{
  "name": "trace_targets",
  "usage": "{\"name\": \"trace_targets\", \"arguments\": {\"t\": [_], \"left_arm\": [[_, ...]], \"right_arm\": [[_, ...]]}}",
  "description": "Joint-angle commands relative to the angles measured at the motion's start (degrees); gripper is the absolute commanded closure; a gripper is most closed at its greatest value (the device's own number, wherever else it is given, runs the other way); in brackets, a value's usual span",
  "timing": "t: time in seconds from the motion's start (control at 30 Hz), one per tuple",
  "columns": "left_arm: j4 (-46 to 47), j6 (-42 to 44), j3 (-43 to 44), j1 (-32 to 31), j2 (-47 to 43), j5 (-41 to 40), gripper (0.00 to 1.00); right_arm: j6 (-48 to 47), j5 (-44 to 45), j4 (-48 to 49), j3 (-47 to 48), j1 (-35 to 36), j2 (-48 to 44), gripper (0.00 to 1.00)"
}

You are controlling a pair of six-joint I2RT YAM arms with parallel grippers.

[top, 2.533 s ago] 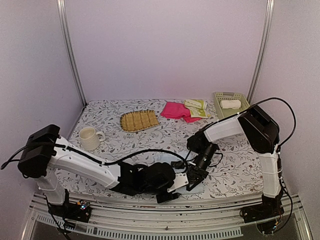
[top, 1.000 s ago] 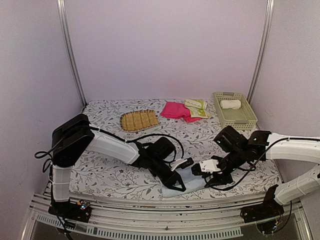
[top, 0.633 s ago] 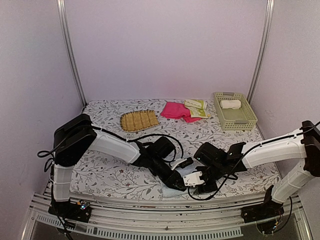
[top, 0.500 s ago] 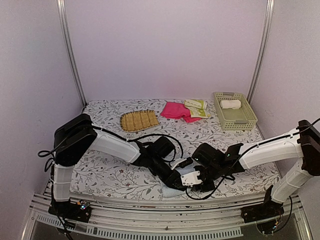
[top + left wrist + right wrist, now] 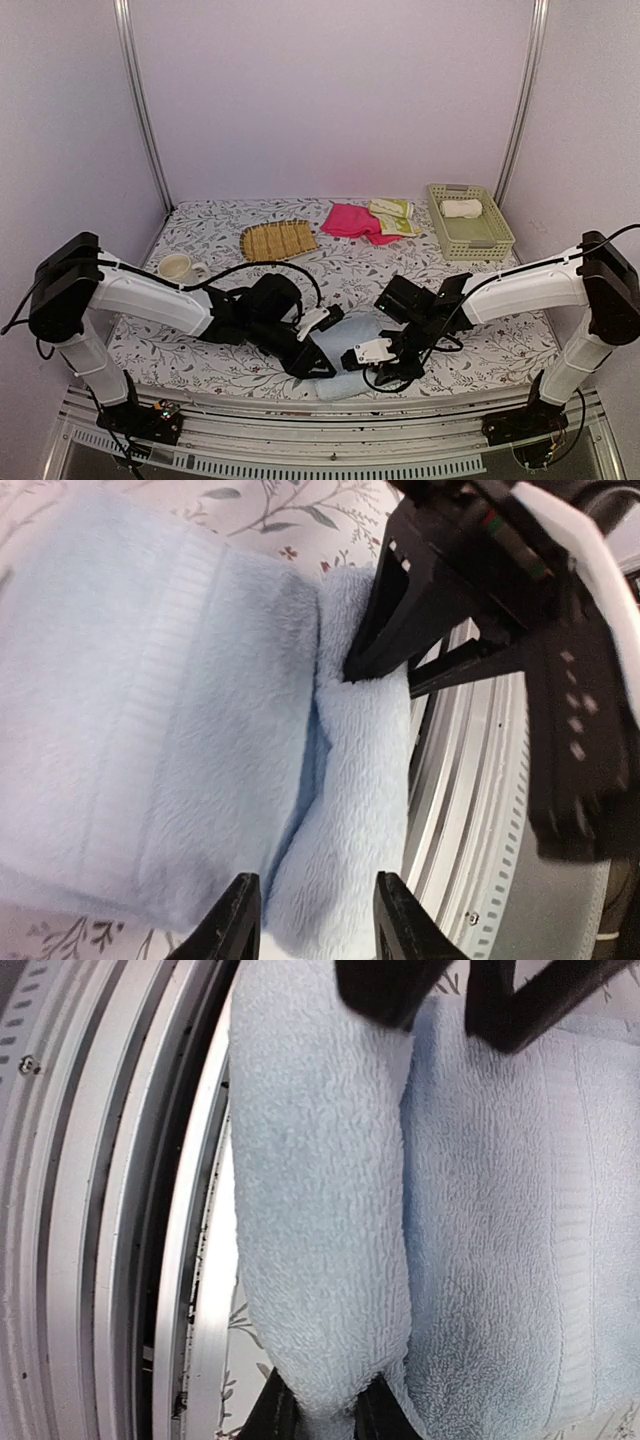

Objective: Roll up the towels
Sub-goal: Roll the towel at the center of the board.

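Towels lie in two places on the flower-printed worktop (image 5: 210, 225). At the upper right of the top view a pink towel (image 5: 350, 222) and a yellow-green towel (image 5: 392, 215) sit side by side, near a cream-white towel (image 5: 462, 208) rolled inside the lattice basket (image 5: 478, 238). The light blue towel (image 5: 340, 380) lies at the lower centre, hard against the near edge. The left arm (image 5: 150, 295) and the right arm (image 5: 520, 285) reach in low from either side, about equally near it. Its near margin is turned up into a thick roll (image 5: 320, 1180) whose long axis runs along the worktop edge, left to right in the top view. The flat rest of the cloth spreads away toward the upper part of that frame. One claw sits at each end of the roll. The right claw (image 5: 320, 1412) is narrow and pinches the roll's end between its fingertips. The left claw (image 5: 315, 920) stands wide, its fingers straddling the seam between roll and flat cloth without gripping. Further rolling, I judge, must go away from the edge: the metal rail (image 5: 100, 1210) runs just beside the roll and leaves no room there, while the soft printed surface beyond the towel offers open space.
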Motion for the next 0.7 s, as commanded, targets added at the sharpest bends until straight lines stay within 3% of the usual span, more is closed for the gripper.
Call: {"name": "trace_targets", "arguments": {"t": [0.0, 0.2, 0.33, 0.53, 0.67], "left_arm": [[5.3, -1.2, -7.5, -1.9, -9.0, -13.3, 0.60], [3.5, 3.8, -9.3, -10.0, -16.6, -30.2, 0.61], [2.3, 7.2, -8.8, -15.4, -16.9, -36.8, 0.62], [0.3, 13.9, -4.8, -20.4, -11.7, -40.2, 0.59], [-3.3, 18.1, 1.8, -22.0, -3.9, -47.8, 0.53]], "right_arm": [[0.1, -12.7, -15.9, 3.5, -4.2, 5.8, 0.91], [-4.1, -22.5, -30.4, 15.9, -11.4, 18.3, 0.90], [-6.8, -26.3, -39.0, 24.9, -14.7, 27.8, 0.90], [-7.0, -26.0, -42.4, 29.6, -15.5, 34.7, 0.90], [-4.9, -25.3, -41.8, 31.0, -15.6, 36.5, 0.90]]}}
